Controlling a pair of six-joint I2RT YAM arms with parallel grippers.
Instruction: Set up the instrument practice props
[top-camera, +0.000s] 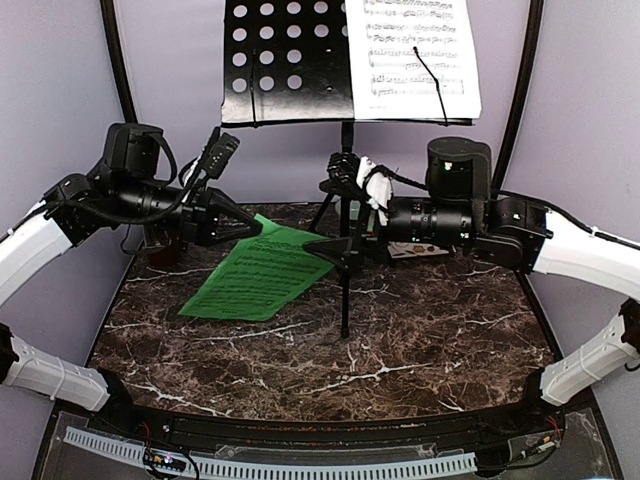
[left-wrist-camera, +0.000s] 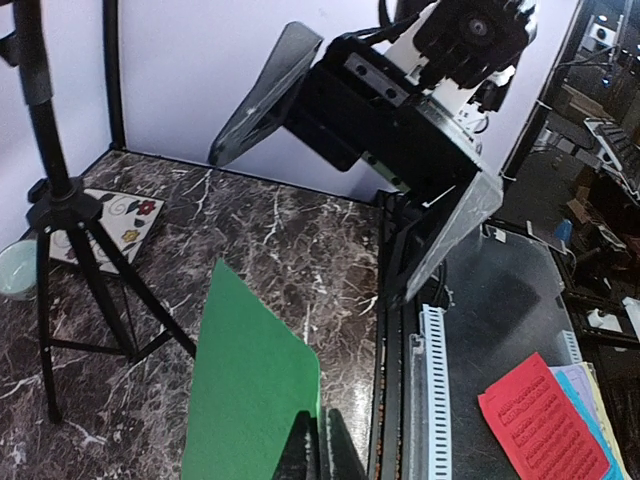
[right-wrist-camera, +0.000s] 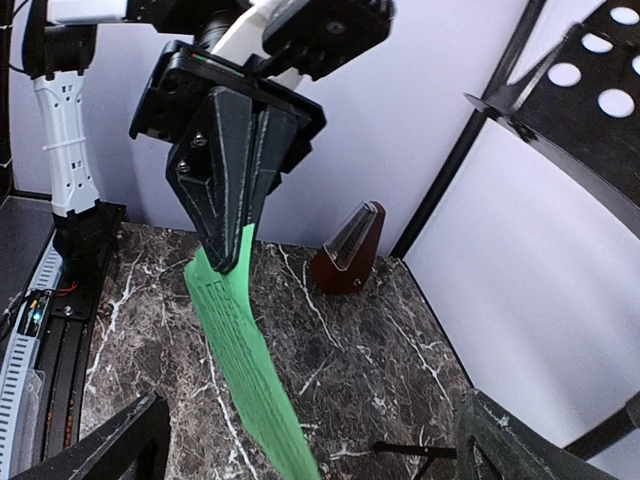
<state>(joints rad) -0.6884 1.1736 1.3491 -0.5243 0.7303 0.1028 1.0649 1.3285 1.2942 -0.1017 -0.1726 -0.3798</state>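
You had the left gripper (top-camera: 250, 228) pinched shut on the thin green paper music sheet (top-camera: 255, 278), raised by one edge left of the black perforated tripod stand (top-camera: 280, 70), presumably for handover to your wide-open, empty right gripper (top-camera: 333, 251).

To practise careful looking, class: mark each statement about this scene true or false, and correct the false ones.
1. The white sheet sits on the stand. True.
2. The green sheet lies flat and untouched. False: the left fingers pinch its edge and hold that end up.
3. The right fingers are spread open, holding nothing. True.
4. The metronome is on the stand. False: it stands on the table, near the back wall.
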